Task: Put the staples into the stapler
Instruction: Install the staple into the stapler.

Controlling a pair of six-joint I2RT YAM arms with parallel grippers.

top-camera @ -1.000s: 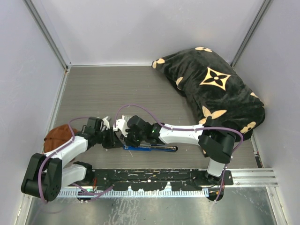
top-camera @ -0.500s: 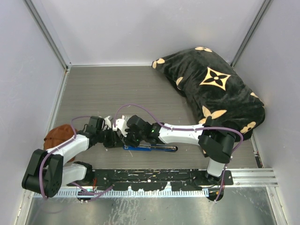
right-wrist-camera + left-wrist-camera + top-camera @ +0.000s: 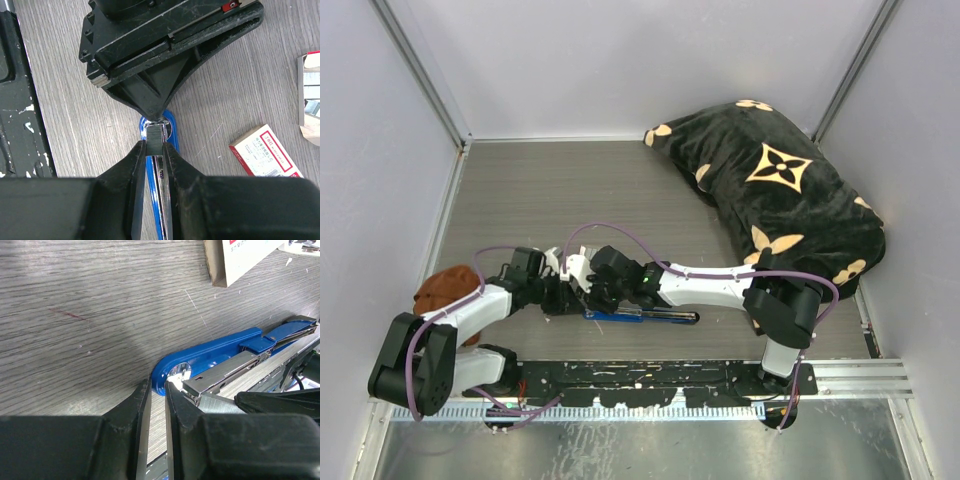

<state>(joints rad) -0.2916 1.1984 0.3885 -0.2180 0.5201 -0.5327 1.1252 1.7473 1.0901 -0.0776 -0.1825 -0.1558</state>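
The blue stapler lies near the table's front edge with its silver channel exposed. My right gripper is shut on the staples, a small grey block held over the channel at the stapler's rounded blue end. From the left wrist the staples show beside the channel. My left gripper has its tips right at that blue end, facing the right gripper. Its jaws stand a narrow gap apart, with only table showing between them.
A red-and-white cardboard box lies just beyond the stapler, and an opened box shows at the frame edge. A black patterned cushion fills the back right. A brown object sits at left. A black rail runs along the front.
The left arm has shifted slightly and its jaws have drawn closer together. The right gripper and the staples have stayed where they were.
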